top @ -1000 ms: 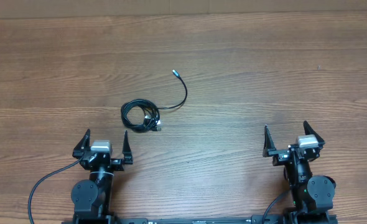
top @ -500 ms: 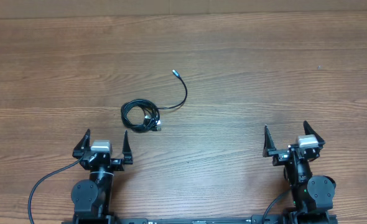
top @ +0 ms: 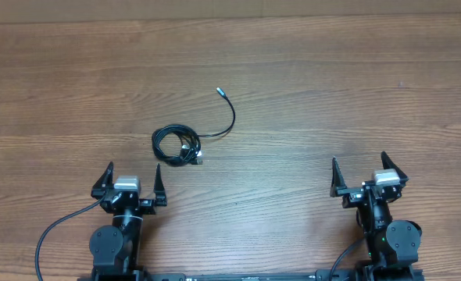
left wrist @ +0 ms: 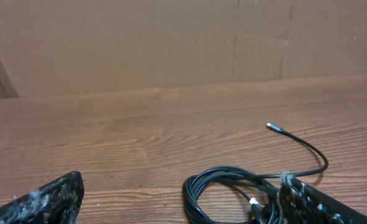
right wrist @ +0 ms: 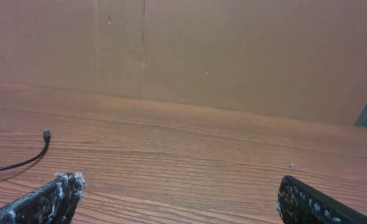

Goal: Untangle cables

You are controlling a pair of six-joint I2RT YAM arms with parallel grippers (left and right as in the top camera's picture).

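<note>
the cables [top: 177, 145] lie on the wooden tabletop [top: 332, 86], left of its middle and a little ahead of the left tool [top: 133, 167]. most of their length is wound into a small, loose black coil, and some short ends with pale tips are bunched at the right side of this coil. how many cords are in the coil i cannot tell. one strand leaves the coil to the right, bends in an arc away from the robot and ends in a small silver plug [top: 220, 91], which lies flat on the wood, apart from the coil.

the left tool is spread wide and holds nothing. its fingers point toward the far edge of the tabletop. the coil is near them, slightly to the right of the gap, but not touching. in the left wrist view the right finger [left wrist: 314, 205] hides a small part of the coil at the bottom of the picture, and the left finger [left wrist: 46, 202] has only bare wood in front of it.

the right tool [top: 359, 158] is also spread wide and is empty. it is well apart from the cables, at the right side of the tabletop. its wrist view shows only the curved strand with the plug, far at the left.

a thicker black cable [top: 58, 226] curves from the left arm toward the near edge.
</note>
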